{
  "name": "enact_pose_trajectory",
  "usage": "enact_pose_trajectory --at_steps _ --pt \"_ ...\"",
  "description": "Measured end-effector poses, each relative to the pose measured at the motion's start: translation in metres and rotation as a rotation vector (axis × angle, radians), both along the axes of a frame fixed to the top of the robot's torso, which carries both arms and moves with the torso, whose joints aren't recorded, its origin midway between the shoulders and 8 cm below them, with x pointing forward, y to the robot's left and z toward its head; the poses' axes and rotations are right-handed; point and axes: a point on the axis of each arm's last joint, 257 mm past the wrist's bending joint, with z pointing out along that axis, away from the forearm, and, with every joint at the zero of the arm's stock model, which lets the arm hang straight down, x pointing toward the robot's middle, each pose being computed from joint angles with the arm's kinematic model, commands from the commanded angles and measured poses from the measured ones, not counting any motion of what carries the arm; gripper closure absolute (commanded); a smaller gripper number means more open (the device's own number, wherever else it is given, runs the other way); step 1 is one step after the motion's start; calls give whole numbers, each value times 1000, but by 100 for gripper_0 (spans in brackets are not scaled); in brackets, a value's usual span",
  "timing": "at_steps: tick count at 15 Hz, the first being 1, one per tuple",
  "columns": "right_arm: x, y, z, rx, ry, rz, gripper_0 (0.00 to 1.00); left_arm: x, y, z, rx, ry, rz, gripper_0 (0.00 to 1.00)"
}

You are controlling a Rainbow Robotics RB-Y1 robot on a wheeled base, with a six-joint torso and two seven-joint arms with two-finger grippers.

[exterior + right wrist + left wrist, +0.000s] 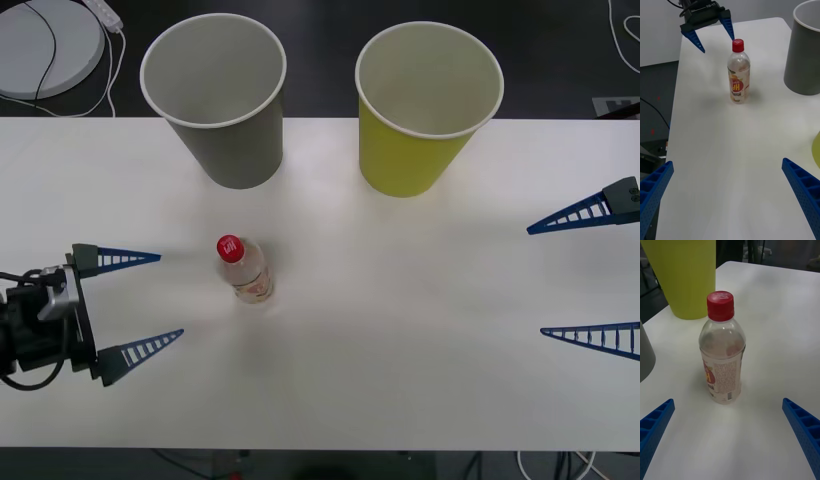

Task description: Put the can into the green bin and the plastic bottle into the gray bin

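The plastic bottle (pixel 245 270) (pixel 738 75) (pixel 722 360), clear with a red cap, stands upright on the white table left of centre. Behind it at the far edge stand the gray bin (pixel 225 130) (pixel 805 56) (pixel 644 356) and, to its right, the green bin (pixel 415 150) (pixel 817 148) (pixel 685 277). My left gripper (pixel 170 295) (pixel 718 45) (pixel 728 407) is open, just left of the bottle and facing it, not touching. Far off at the table's right side, my right gripper (pixel 537 282) (pixel 727 163) is also open and empty. The can is out of view.
The white table (pixel 400 350) is bare between the bottle and the right gripper. A round pale disc (pixel 45 40) with cables lies on the dark floor beyond the far left corner.
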Motion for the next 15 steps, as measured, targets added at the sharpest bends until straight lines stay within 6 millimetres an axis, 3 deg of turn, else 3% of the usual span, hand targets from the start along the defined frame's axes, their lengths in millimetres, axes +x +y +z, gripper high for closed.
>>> enact_pose_trajectory --at_steps 15 --pt "0 0 0 0 0 0 0 32 -55 -8 -66 -46 49 0"
